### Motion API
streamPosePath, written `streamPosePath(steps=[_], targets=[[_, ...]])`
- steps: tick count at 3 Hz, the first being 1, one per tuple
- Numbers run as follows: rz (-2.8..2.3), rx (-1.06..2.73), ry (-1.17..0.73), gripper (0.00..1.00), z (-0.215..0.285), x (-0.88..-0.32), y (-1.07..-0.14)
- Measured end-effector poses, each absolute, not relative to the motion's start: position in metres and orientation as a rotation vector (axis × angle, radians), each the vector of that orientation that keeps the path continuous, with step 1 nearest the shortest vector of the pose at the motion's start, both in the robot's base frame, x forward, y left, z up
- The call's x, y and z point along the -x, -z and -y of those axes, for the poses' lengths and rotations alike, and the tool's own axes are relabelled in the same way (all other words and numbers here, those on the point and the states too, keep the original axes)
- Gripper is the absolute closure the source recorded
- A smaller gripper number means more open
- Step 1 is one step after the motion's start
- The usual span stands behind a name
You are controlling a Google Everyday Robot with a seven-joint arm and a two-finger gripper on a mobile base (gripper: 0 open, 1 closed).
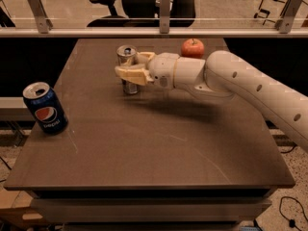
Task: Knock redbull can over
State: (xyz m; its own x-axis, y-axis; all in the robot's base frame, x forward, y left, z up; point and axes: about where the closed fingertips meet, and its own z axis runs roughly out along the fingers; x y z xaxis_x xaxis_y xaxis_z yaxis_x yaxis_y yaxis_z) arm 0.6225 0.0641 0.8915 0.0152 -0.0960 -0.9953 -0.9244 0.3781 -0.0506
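White arm (pixel 250 88) reaches in from right, wrist approx. level; claw (pixel 129 64) low over far surface (pixel 144 148), 2 fingers (pixel 129 74) closing.
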Motion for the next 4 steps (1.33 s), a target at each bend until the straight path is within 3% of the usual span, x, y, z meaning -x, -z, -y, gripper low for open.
streamPosePath(steps=[1, 2, 4], targets=[[-1.408, 0.998, -0.851, 0.88, -0.067, -0.622, -0.892], [-1.406, 1.001, -0.854, 1.0, -0.069, -0.621, -0.892], [-1.412, 0.992, -0.859, 1.0, -0.055, -0.623, -0.9]])
